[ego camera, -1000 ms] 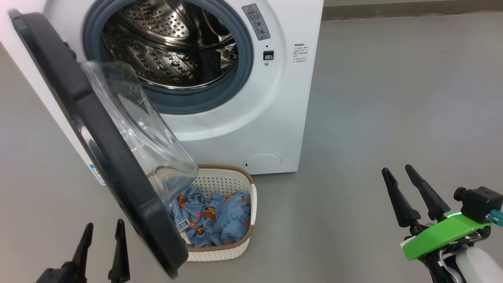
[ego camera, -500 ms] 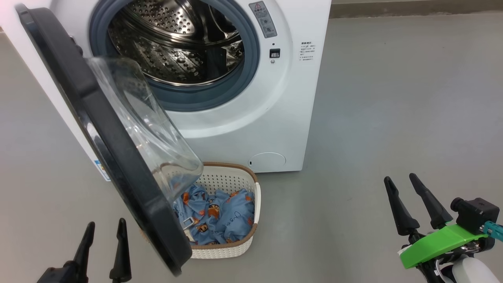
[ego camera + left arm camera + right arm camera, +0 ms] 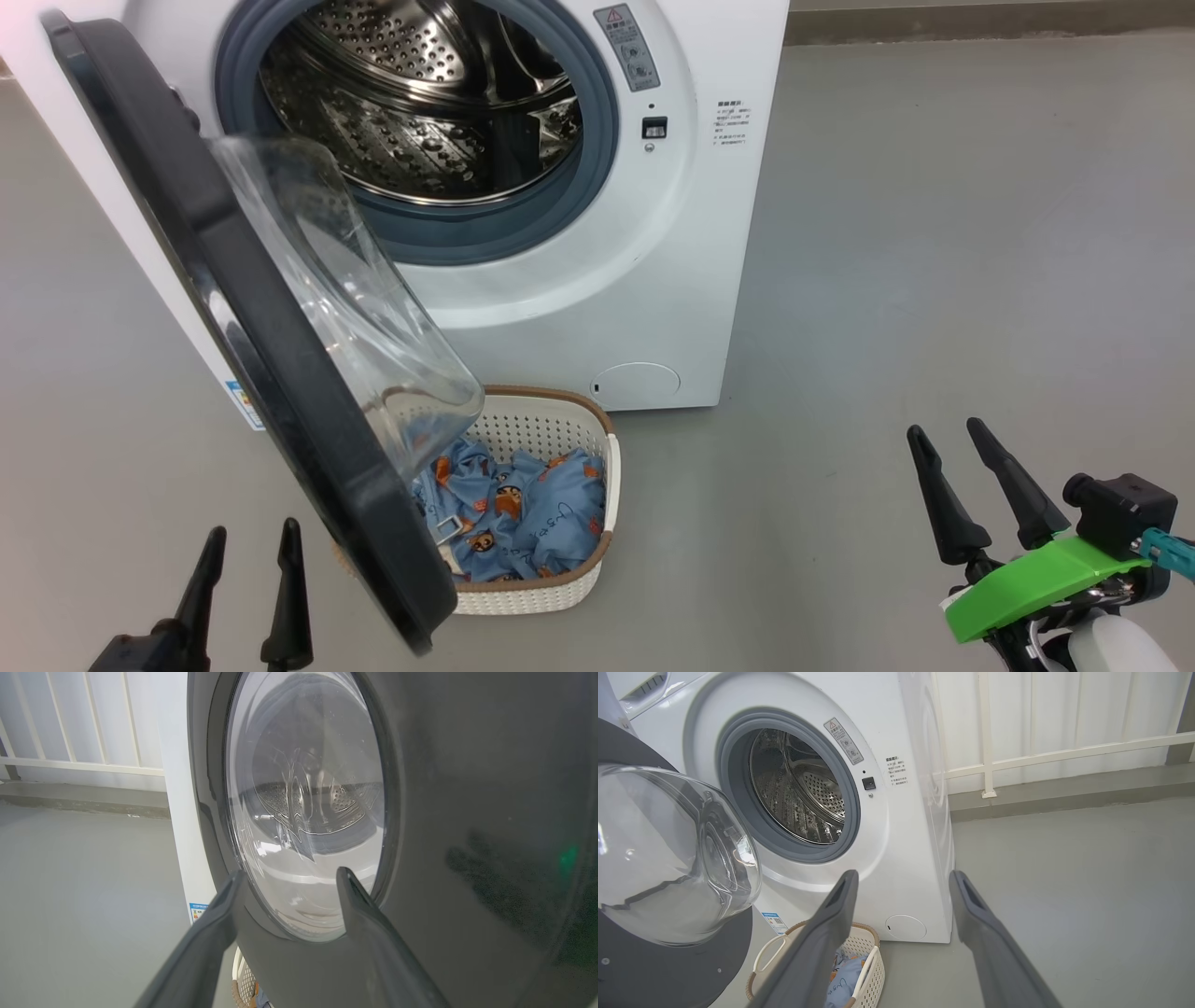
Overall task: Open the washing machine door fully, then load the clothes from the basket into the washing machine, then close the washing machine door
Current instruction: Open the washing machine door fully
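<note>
The washing machine door (image 3: 233, 308) stood only part open, its glass bowl overhanging the basket (image 3: 560, 597) of clothes (image 3: 523, 518) on the floor before the washing machine (image 3: 653, 280). The left hand (image 3: 253, 528) and right hand (image 3: 943, 427) were spread and empty. Reaching for the clothes risked striking the glass. The left hand seemed close to the door's outer face, though contact was hard to judge.
</note>
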